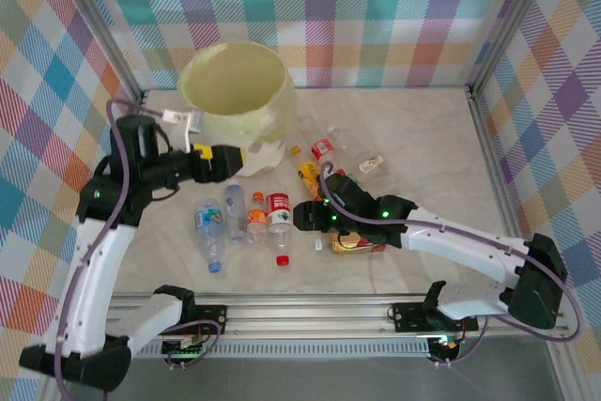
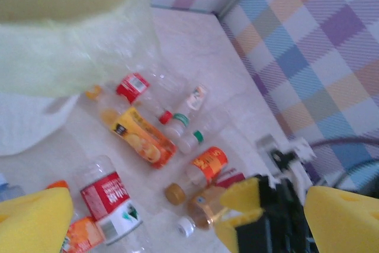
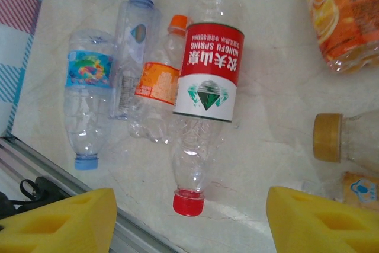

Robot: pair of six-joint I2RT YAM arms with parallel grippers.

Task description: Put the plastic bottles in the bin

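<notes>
Plaid-patterned walls (image 1: 394, 7) enclose a pale marbled surface (image 1: 432, 138). Progress is judged incomplete: roughly ten plastic bottles (image 1: 208, 223) lie loose on the surface, in front of the bin (image 1: 235, 91), which stands at the far left. What the bin holds cannot be told. The left pincer (image 1: 250, 159) hangs released and empty beside the bin wall. The right pincer (image 3: 190, 220) is parted over a red-capped, red-labelled bottle (image 3: 207, 87), grasping nothing.
</notes>
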